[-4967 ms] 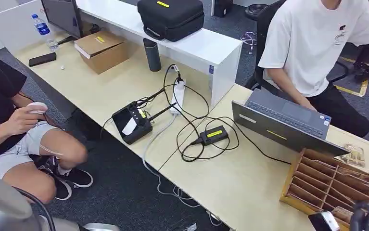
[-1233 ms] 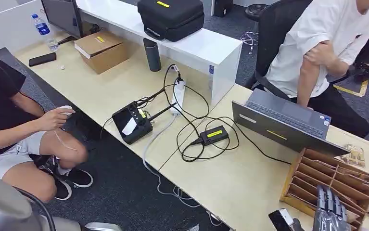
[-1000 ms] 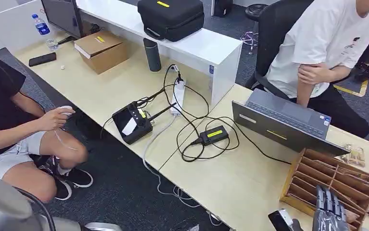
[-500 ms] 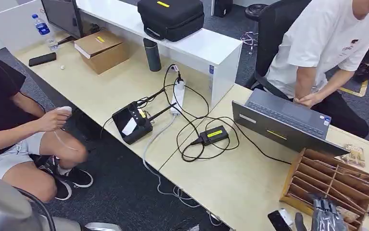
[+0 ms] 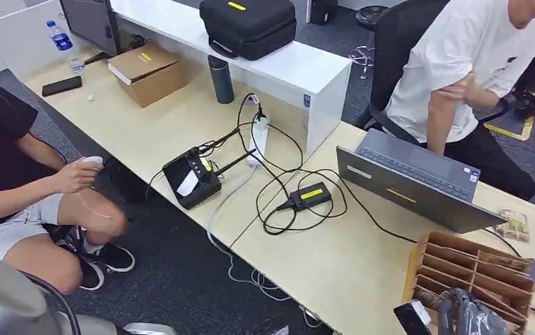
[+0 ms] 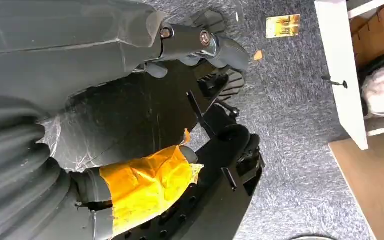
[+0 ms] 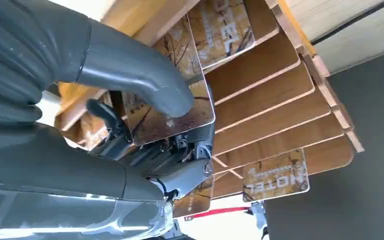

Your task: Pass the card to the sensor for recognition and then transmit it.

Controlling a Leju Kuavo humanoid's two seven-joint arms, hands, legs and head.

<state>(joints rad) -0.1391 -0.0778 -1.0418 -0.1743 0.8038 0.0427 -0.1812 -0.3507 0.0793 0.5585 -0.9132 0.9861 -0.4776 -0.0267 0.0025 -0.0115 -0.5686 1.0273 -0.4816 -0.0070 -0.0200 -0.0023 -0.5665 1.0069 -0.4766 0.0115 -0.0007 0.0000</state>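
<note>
Since the earlier frame the wooden rack (image 5: pixel 470 276) has shifted slightly and the right hand (image 5: pixel 468 315) has closed on a card (image 7: pixel 172 112), thumb pressing its face. The card sits pinched just beside the rack's slots. Whether the left hand (image 6: pixel 129 100) is open or closed I cannot tell.

Our right hand (image 5: pixel 470 317) has dropped to the near edge of the wooden rack (image 5: pixel 473 269) and now pinches a card (image 7: pixel 172 107). The rack has shifted. The white-shirted person (image 5: pixel 473 63) has raised an arm.
</note>
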